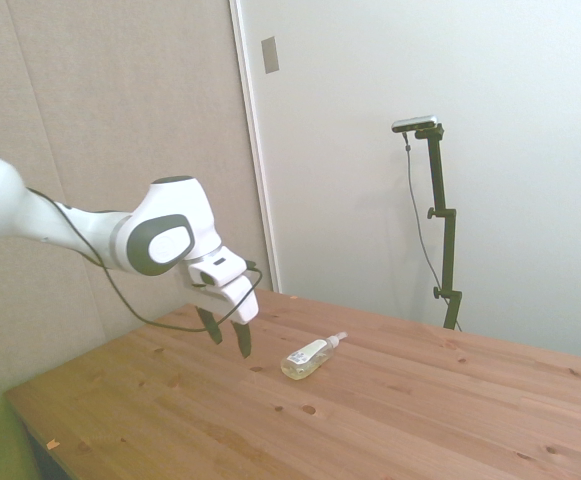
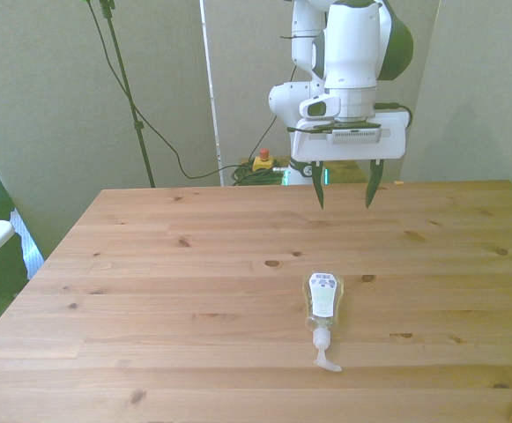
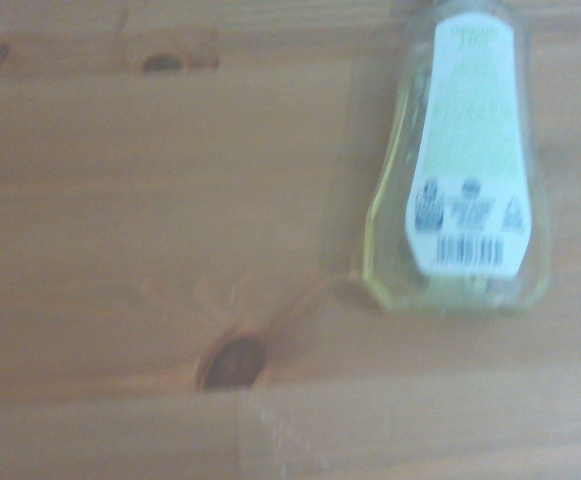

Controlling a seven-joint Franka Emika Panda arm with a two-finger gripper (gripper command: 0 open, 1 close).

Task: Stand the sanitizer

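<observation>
Lying flat on its back near the lower middle of the front view, the sanitizer [image 2: 323,306] has its white pump [image 2: 325,356] pointing at the camera and its base toward the arm. Label side is up, so it rests on its widest face; my guess is that's why it sits stable and doesn't roll. Needs tipping upright onto the base.

Table [image 2: 150,291] is bare wood around it, nothing close enough to block a grasp.

Further back, the gripper [image 2: 345,196] hangs above the far part of the table, well apart from the bottle, holding nothing. Jaws are spread wide, fingers pointing down. Looks staged for a top-down approach across the bottle's body.

In the side view the gripper [image 1: 228,338] is at middle left, bottle [image 1: 310,357] to its right, clear gap between.

Hard to read:
- wrist view is blurred; bottle [image 3: 465,160] sits upper right, neck and pump cut off by the frame edge
- label text unreadable, only a barcode block shows
- liquid level barely visible, just a yellowish tint
- pump nozzle shape is too small to make out in the side view
</observation>
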